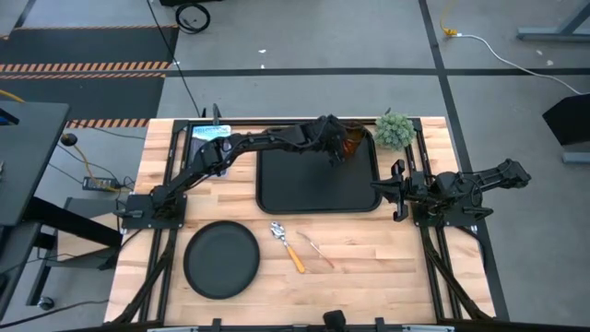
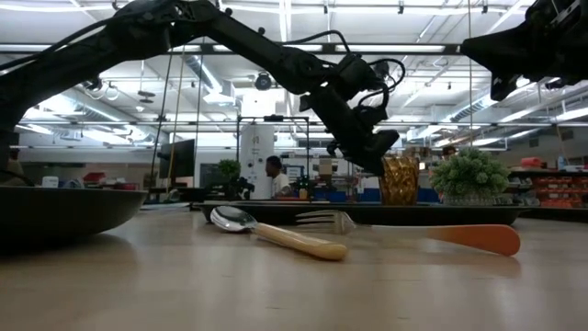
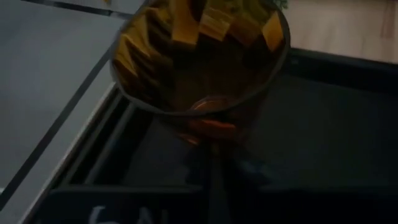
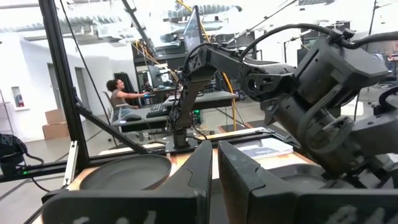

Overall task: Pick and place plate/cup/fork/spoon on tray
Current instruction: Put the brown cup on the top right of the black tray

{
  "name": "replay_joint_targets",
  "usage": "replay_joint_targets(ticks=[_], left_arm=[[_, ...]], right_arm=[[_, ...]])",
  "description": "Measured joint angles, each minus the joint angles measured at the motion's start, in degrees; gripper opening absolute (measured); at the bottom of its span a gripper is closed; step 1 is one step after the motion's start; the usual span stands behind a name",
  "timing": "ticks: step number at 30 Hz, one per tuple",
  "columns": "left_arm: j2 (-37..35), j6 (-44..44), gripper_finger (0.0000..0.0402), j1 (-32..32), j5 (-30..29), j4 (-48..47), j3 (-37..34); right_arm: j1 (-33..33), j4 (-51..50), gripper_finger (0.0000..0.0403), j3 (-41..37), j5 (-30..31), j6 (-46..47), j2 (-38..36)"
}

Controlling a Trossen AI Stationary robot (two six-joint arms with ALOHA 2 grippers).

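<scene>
The amber cup [image 1: 351,143] sits at the far right corner of the black tray [image 1: 313,189], upright as seen from table height, just beside the small green plant [image 1: 395,130]. The left claw [image 1: 337,148] is right at the cup, reaching in over the tray's far edge; whether its fingers clamp the cup I cannot tell. On the bare wood nearer the front edge lie the spoon [image 1: 287,243] and the fork [image 1: 316,249], side by side, with the round plate [image 1: 221,259] to their left. The right claw [image 1: 395,191] waits off the tray's right side, above the tabletop [image 1: 387,267], its fingers nearly closed on nothing.
</scene>
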Motion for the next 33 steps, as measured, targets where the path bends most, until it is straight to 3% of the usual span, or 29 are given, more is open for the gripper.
replay_joint_targets(ticks=[8,26,30,33], left_arm=[[0.00,-0.10,0.0011,-0.01,1.03,1.29,0.00],[1.25,1.59,0.0015,-0.15,1.11,5.53,0.00],[1.22,2.49,0.0015,-0.36,7.54,3.56,0.02],[-0.41,2.61,0.0015,-1.24,10.26,-3.41,0.35]], right_arm=[[0.00,0.00,0.0034,0.00,0.00,-0.02,0.00],[0.02,-0.02,0.0034,0.00,0.00,-0.02,0.00],[0.01,0.00,0.0034,0.00,0.00,0.01,0.00],[0.00,0.00,0.0034,0.00,0.00,-0.01,0.00]])
